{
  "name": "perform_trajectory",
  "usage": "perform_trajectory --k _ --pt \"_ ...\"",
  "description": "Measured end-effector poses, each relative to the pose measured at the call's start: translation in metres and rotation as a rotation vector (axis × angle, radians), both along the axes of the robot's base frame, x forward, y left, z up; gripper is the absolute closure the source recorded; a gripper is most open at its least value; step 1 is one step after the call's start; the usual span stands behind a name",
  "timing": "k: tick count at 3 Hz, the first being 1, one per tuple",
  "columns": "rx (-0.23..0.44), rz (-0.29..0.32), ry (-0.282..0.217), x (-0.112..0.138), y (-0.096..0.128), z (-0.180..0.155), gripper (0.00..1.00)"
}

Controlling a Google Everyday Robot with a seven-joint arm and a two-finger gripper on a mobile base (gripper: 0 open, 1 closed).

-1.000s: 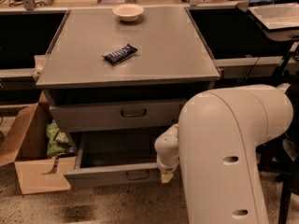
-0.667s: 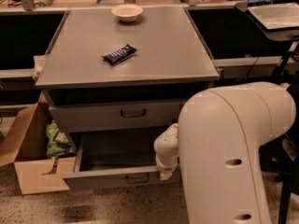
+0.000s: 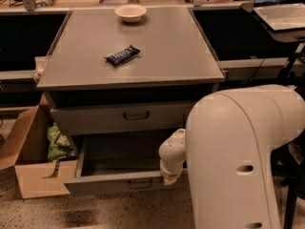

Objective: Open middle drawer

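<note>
The middle drawer (image 3: 114,184) of the grey cabinet stands pulled out, with its plain grey inside (image 3: 121,163) showing and a small dark loop handle (image 3: 140,183) at the centre of its front. My gripper (image 3: 169,177) is at the end of the white wrist (image 3: 172,152), down at the top edge of the drawer front, right of the handle. My big white arm housing (image 3: 238,161) hides the drawer's right end. The drawer above it (image 3: 124,116) is pushed in.
A dark snack bar (image 3: 122,55) and a white bowl (image 3: 130,12) lie on the cabinet top (image 3: 167,46). An open cardboard box (image 3: 33,161) with a green bag (image 3: 57,144) stands on the floor left of the drawer. Desks flank the cabinet, with a laptop (image 3: 281,8) at the right.
The middle drawer has slid a little farther out towards the camera, and my wrist and gripper have moved with its front edge.
</note>
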State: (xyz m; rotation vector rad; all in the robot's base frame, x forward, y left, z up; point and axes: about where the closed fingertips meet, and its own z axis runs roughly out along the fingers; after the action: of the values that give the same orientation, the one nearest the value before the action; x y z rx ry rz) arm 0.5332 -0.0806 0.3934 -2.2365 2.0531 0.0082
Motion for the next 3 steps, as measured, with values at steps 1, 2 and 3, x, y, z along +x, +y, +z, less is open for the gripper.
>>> perform_trajectory --k 1,2,3 --pt "0.0 0.0 0.0 0.0 0.0 0.0 0.69" --pt "0.0 0.0 0.0 0.0 0.0 0.0 0.44" --pt "0.0 0.0 0.0 0.0 0.0 0.0 0.23"
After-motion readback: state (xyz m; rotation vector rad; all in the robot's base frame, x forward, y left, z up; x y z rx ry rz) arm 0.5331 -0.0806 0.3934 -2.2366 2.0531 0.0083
